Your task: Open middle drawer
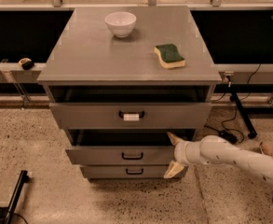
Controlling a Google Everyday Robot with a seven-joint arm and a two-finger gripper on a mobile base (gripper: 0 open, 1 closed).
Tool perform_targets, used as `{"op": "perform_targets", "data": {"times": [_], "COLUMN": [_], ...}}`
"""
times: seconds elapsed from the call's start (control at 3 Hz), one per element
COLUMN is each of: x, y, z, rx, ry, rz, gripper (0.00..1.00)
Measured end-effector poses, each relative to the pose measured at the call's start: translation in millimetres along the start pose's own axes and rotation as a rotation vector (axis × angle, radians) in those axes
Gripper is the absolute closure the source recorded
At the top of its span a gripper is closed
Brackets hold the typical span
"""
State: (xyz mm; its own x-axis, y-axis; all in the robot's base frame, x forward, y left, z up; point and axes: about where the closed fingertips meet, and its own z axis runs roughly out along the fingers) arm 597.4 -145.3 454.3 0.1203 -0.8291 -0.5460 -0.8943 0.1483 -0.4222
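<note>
Here we are at the grey table (89, 55), three drawers stacked in its front. Up on top, a white bowl (120, 24) sits toward the back left, and a green and yellow sponge (169, 56) lies well apart from it on the right.

The top drawer (89, 115), the tallest one, has a white tag (131, 117) on its black handle and stands out a little, with a dark gap above it. The middle drawer (103, 155) is right below, also part-way out, with shadow showing above its front. Its small black loop handle (132, 156) sits at the centre, with nothing touching it. Under that is the bottom drawer (108, 171), the shortest and narrowest front, set further back.

And there's the white arm (234, 157), reaching in low from the right across the speckled floor (43, 190). The end effector (168, 154) is at the right end of the middle drawer, released. Its two pale fingers are spread wide, the upper fingertip (172, 138) above the drawer's front edge, the lower one down by the bottom drawer's right corner. Whether either finger presses on the drawer, I cannot tell.

A black cable (229, 120) trails on the floor behind the arm
</note>
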Motion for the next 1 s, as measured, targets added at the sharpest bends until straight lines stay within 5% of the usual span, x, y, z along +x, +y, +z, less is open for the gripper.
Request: {"op": "perform_targets", "data": {"times": [0.33,0.67,1.0], "x": [1,2,2], "y": [-4,1,3], "z": [2,12,14], "rx": [-0.057,-0.118,-0.126], "ry": [0.029,0.048,0.050], "rz": [0.008,0.003,0.001], "gripper": [0.00,0.17,0.40]}}
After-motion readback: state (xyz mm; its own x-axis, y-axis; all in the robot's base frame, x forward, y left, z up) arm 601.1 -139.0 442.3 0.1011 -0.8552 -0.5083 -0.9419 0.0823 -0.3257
